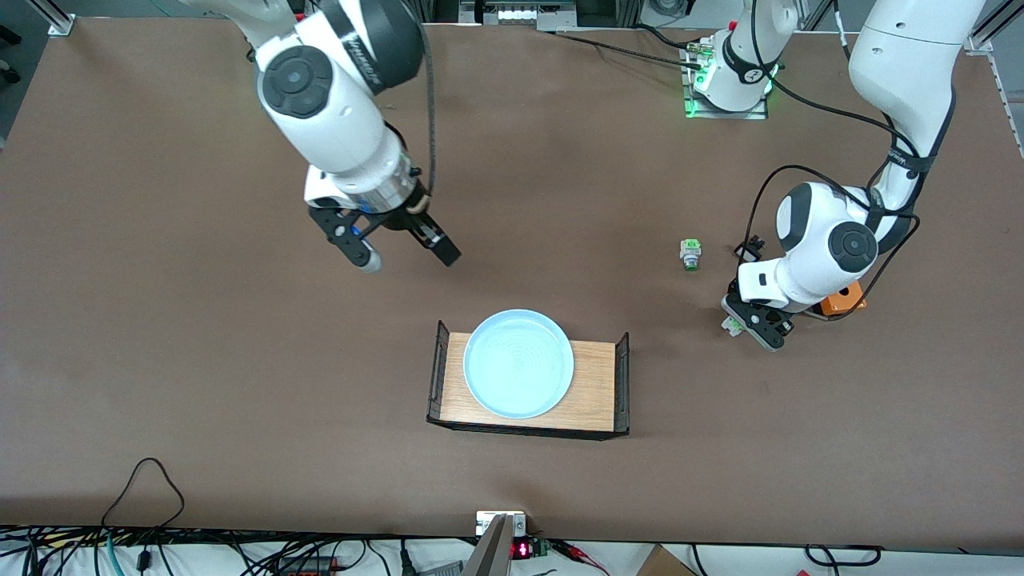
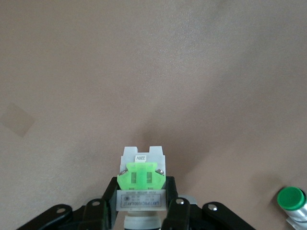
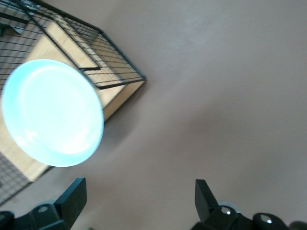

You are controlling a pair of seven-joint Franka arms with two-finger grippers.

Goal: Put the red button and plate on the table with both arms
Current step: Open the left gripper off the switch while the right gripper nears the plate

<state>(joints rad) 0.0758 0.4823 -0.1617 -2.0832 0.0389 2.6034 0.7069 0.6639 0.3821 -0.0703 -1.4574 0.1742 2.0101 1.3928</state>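
Observation:
The pale-blue plate [image 1: 518, 364] lies in the wood-floored tray [image 1: 598, 384]; it also shows in the right wrist view [image 3: 53, 112]. My left gripper [image 1: 752, 326] is shut on a push-button part with a lime-green and white body [image 2: 141, 175], the red button, low over the brown table [image 1: 160, 320] toward the left arm's end. Its cap is hidden between the fingers. My right gripper [image 1: 410, 260] is open and empty, up over bare table beside the tray, also seen in its wrist view [image 3: 139, 187].
A similar button part with a green cap [image 1: 690, 254] lies on the table near the left gripper, also in the left wrist view [image 2: 291, 199]. An orange box [image 1: 842, 301] sits under the left arm. The tray's black wire ends [image 3: 110, 72] stand upright.

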